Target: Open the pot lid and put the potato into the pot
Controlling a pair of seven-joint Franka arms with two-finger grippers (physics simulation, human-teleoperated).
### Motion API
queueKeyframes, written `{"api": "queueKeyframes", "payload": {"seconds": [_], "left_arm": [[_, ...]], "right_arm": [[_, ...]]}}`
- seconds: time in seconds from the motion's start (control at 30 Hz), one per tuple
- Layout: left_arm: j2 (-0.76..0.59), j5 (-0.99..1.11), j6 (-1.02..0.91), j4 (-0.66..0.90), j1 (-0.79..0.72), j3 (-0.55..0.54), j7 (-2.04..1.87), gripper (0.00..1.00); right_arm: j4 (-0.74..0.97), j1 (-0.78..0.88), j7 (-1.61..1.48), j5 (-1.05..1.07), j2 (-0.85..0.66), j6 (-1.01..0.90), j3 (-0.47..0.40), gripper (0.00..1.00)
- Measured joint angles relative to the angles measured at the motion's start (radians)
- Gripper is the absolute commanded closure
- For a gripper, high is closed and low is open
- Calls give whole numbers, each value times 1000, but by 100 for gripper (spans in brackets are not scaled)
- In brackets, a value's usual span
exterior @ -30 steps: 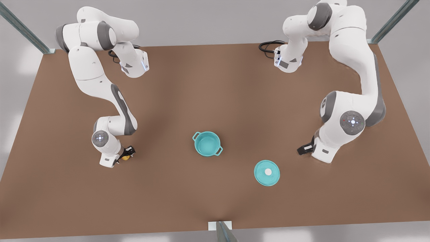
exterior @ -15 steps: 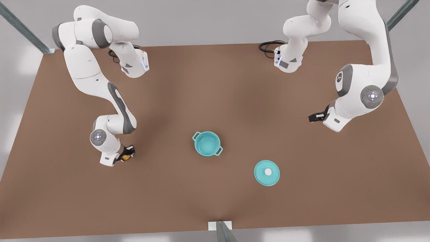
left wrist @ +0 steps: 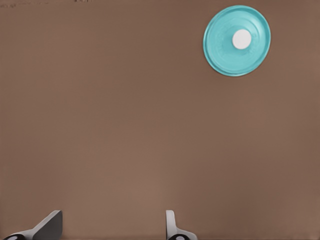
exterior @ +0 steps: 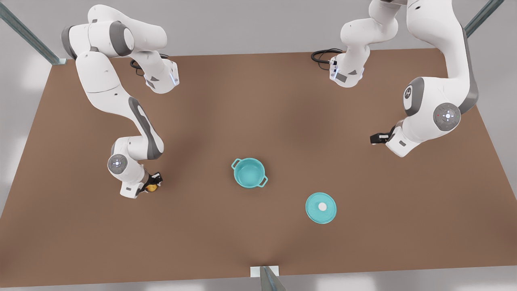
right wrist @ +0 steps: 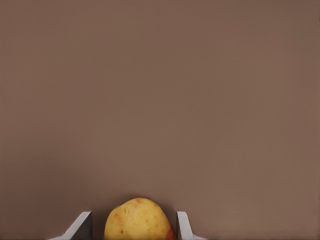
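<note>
Right tool (exterior: 154, 185) is on the front view's left, low at the tabletop (exterior: 258, 101), fingers (right wrist: 183, 224) straddling the potato (right wrist: 138, 219). They've closed in on each side, so it's clamped now. Pot (exterior: 249, 172) sits open mid-table, pot lid (exterior: 320, 207) flat beside it, well apart.

Risks:
- Potato is rounded; an off-centre hold could squirt it out or roll it away.
- A shallow grip could drop it on the way to the pot.

Left tool (exterior: 376, 138) waits spread and empty on the front view's right, clear of the carry path.
</note>
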Motion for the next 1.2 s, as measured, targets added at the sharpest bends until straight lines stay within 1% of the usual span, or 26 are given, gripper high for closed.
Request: {"api": "queueKeyframes", "payload": {"seconds": [0.1, 0.13, 0.2, 0.23, 0.57, 0.8, 1.0, 1.2], "left_arm": [[0, 0, -2, -1, -1, 0, 14, 0], [0, 0, -2, -1, -1, 0, 18, 0], [0, 0, -3, 0, -1, 0, 26, 0], [0, 0, -3, 0, -1, 0, 30, 0], [1, 0, -4, 2, -2, -2, 56, 0], [8, 1, -1, 7, -1, 0, 67, 0], [12, 4, 4, 8, -1, 0, 74, 0], [11, 6, 5, 6, 4, 1, 80, 0]], "right_arm": [[-12, -2, -7, 0, -8, -1, 0, 37], [-15, -4, -9, 0, -10, -1, 0, 41], [-18, -6, -15, 1, -12, -1, 0, 45], [-18, -7, -19, 2, -13, -1, 0, 49], [-15, -5, -49, 8, -62, -36, 11, 51], [21, 10, -62, 12, -168, -104, 116, 51], [92, 26, -69, 13, -179, -142, 236, 51], [228, 195, -74, 26, -121, -156, 253, 51]]}}
